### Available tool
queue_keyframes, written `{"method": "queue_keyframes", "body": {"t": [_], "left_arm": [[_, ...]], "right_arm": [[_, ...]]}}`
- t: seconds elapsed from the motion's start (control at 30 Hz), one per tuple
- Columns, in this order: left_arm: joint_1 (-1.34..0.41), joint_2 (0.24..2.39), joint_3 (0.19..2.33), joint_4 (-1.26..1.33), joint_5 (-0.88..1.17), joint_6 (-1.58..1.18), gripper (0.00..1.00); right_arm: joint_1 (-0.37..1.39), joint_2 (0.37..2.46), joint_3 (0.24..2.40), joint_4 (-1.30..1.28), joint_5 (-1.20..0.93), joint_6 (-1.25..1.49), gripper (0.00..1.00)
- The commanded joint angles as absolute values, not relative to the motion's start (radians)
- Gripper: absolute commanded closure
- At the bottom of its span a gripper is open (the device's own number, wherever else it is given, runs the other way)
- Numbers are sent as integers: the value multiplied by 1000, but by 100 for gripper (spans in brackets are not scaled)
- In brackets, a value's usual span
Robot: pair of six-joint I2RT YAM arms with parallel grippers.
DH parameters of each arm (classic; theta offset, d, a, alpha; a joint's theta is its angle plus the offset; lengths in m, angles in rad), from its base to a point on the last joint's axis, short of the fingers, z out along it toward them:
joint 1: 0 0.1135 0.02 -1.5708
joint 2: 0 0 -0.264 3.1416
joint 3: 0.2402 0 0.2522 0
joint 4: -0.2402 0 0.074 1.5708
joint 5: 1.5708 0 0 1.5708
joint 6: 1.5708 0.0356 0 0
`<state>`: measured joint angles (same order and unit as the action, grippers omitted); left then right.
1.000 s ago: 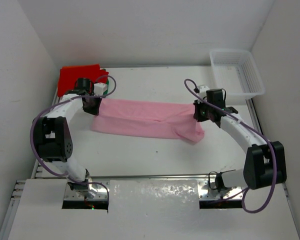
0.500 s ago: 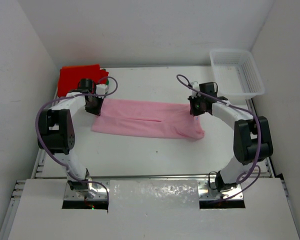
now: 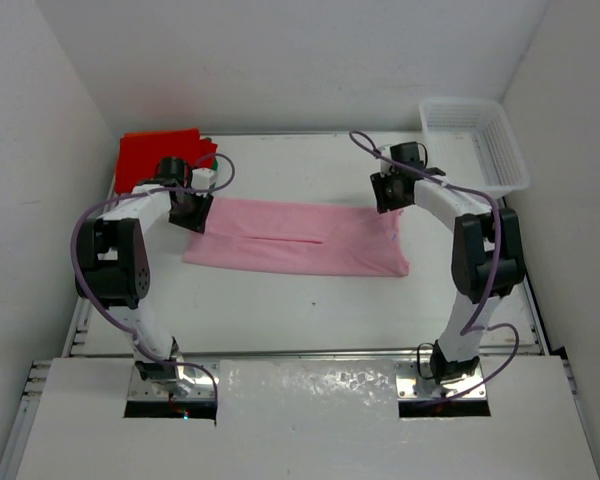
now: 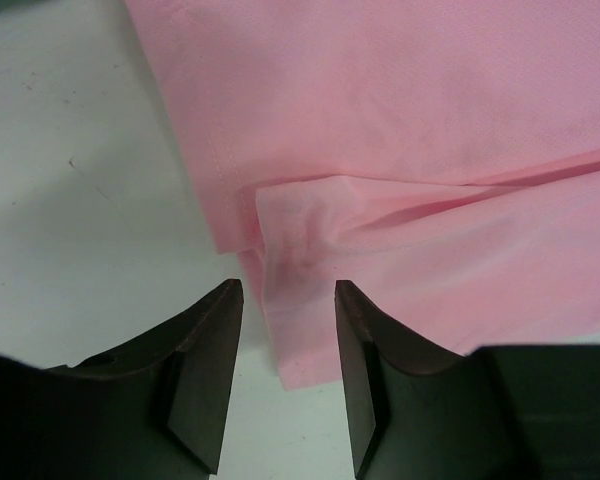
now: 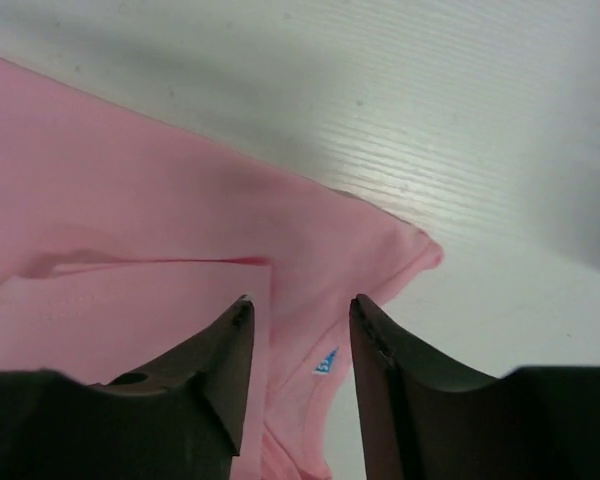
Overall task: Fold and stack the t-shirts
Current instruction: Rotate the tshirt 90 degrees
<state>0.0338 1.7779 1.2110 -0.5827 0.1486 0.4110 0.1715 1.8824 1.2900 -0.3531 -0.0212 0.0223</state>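
Observation:
A light pink t-shirt (image 3: 298,237) lies folded lengthwise into a long strip across the middle of the table. My left gripper (image 3: 190,213) hovers over its left end, jaws open, with the pink hem (image 4: 300,300) loose below them. My right gripper (image 3: 388,197) is at the strip's right end, also open, above the collar with its small blue tag (image 5: 326,362). Neither one holds cloth. A red t-shirt (image 3: 156,152) lies folded at the far left corner, with a sliver of green cloth (image 3: 208,160) showing beside it.
A white plastic lattice basket (image 3: 474,142) stands at the far right corner. White walls enclose the table on the left, back and right. Purple cables loop off both arms.
Both grippers have opened and let go of the pink t-shirt's ends. The right arm swung toward the back, and the shirt's right end now lies flat.

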Motion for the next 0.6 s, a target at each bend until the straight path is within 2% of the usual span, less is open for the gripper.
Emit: {"method": "queue_keyframes", "body": {"t": [0.0, 0.07, 0.13, 0.23, 0.4, 0.57], "left_arm": [[44, 1726, 1235, -581, 120, 417, 59], [45, 1714, 1223, -580, 109, 417, 59], [44, 1697, 1215, -575, 104, 417, 59], [44, 1690, 1209, -574, 115, 414, 58], [44, 1733, 1186, -568, 109, 414, 58], [44, 1772, 1141, -525, 97, 411, 58]], "right_arm": [[167, 1809, 1367, -426, 80, 43, 57], [166, 1761, 1358, -462, 80, 92, 58], [170, 1663, 1280, -450, 45, 164, 79], [195, 1530, 1051, -350, -94, 319, 100], [207, 1494, 820, -288, -129, 492, 100], [184, 1522, 743, -246, -48, 523, 100]]}}
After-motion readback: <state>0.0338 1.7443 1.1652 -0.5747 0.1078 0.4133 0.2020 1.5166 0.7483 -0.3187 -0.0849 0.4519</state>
